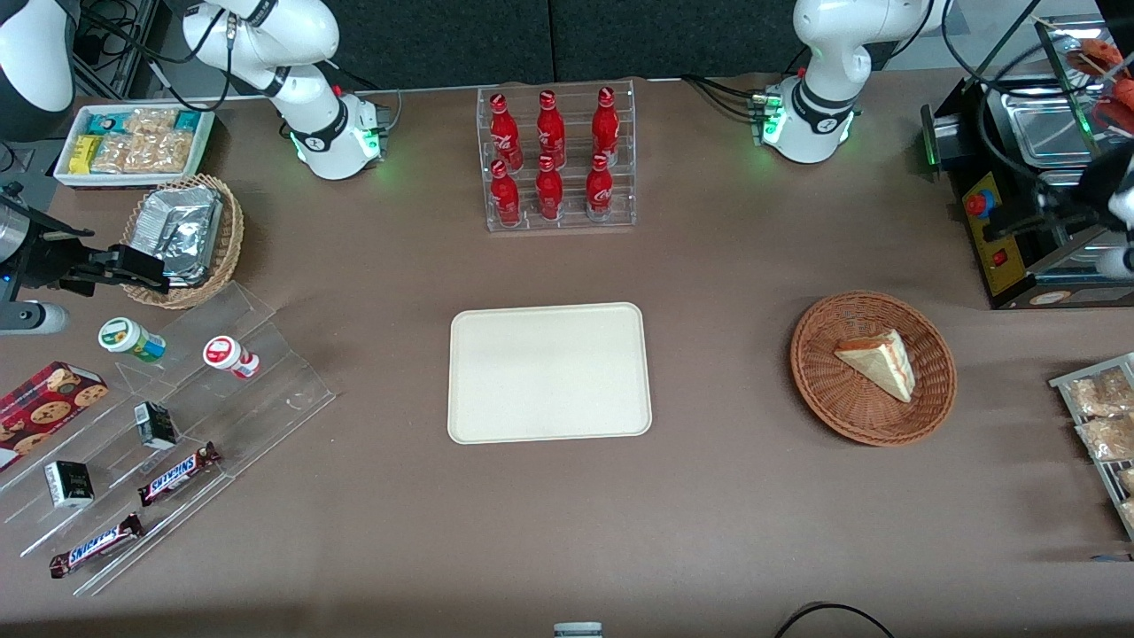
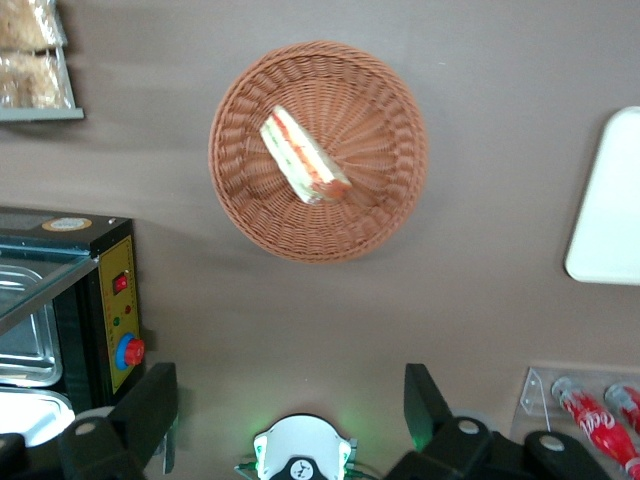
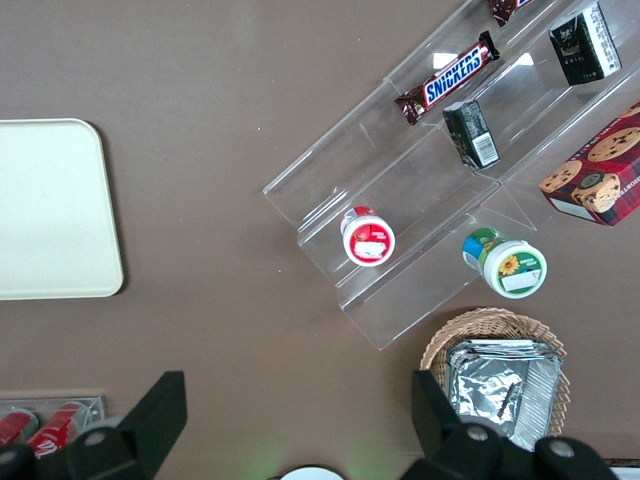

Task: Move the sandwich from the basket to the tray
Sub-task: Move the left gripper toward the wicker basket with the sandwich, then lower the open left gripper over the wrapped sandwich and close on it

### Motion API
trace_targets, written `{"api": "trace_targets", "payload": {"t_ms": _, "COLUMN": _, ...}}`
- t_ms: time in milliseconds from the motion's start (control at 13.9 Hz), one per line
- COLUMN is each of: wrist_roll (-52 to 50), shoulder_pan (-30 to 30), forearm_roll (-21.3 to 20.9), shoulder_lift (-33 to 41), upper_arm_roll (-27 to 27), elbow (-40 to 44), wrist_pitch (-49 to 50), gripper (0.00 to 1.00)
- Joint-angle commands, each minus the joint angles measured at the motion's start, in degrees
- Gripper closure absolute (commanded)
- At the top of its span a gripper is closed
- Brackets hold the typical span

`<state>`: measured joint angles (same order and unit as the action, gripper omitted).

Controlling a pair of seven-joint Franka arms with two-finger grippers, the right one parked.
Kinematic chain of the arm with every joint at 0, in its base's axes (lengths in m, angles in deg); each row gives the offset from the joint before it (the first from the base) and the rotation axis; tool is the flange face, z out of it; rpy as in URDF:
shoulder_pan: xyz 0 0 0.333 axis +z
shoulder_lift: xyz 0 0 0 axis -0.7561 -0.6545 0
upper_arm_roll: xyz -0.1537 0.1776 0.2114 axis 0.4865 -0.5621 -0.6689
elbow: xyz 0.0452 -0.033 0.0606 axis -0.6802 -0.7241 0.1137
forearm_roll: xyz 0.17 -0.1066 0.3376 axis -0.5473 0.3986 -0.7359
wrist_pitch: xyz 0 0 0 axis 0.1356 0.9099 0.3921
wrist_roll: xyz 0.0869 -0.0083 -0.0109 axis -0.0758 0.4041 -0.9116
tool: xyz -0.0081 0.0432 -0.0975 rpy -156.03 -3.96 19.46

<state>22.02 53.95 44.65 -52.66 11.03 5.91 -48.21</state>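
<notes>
A brown table fills the scene; dark panels stand along its edge farthest from the front camera. Soft, even light; faint shadows.

Even, moderately bright overhead light on the matte brown tabletop; no hard glare. Soft shadow falls beside the round reddish-brown wicker basket. Crinkled silver foil packets catch highlights. Green LED glow at both arm bases. The black gripper, jaws wide apart, sits slightly out of focus in the left wrist view.
</notes>
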Motion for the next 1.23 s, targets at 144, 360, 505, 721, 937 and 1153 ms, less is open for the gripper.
{"api": "trace_targets", "payload": {"t_ms": 144, "wrist_roll": -13.3, "shoulder_pan": -0.3, "forearm_roll": -0.3, "shoulder_lift": 0.0, "upper_arm_roll": -1.5, "elbow": -11.1, "wrist_pitch": -11.1, "gripper": 0.00}}
{"api": "trace_targets", "payload": {"t_ms": 360, "wrist_roll": -22.7, "shoulder_pan": -0.9, "forearm_roll": -0.5, "shoulder_lift": 0.2, "upper_arm_roll": -1.3, "elbow": -19.6, "wrist_pitch": -22.6, "gripper": 0.00}}
{"api": "trace_targets", "payload": {"t_ms": 505, "wrist_roll": -28.6, "shoulder_pan": -0.9, "forearm_roll": -0.3, "shoulder_lift": 0.0, "upper_arm_roll": -1.1, "elbow": -23.5, "wrist_pitch": -29.0, "gripper": 0.00}}
{"api": "trace_targets", "payload": {"t_ms": 721, "wrist_roll": -32.7, "shoulder_pan": -1.5, "forearm_roll": -0.3, "shoulder_lift": 0.2, "upper_arm_roll": -1.1, "elbow": -31.1, "wrist_pitch": -38.6, "gripper": 0.00}}
{"api": "trace_targets", "payload": {"t_ms": 937, "wrist_roll": -39.1, "shoulder_pan": -1.6, "forearm_roll": 0.2, "shoulder_lift": -0.5, "upper_arm_roll": -1.1, "elbow": -36.9, "wrist_pitch": -49.4, "gripper": 0.00}}
{"api": "trace_targets", "payload": {"t_ms": 1153, "wrist_roll": -42.7, "shoulder_pan": -1.8, "forearm_roll": 0.0, "shoulder_lift": -1.2, "upper_arm_roll": -1.1, "elbow": -41.3, "wrist_pitch": -56.3, "gripper": 0.00}}
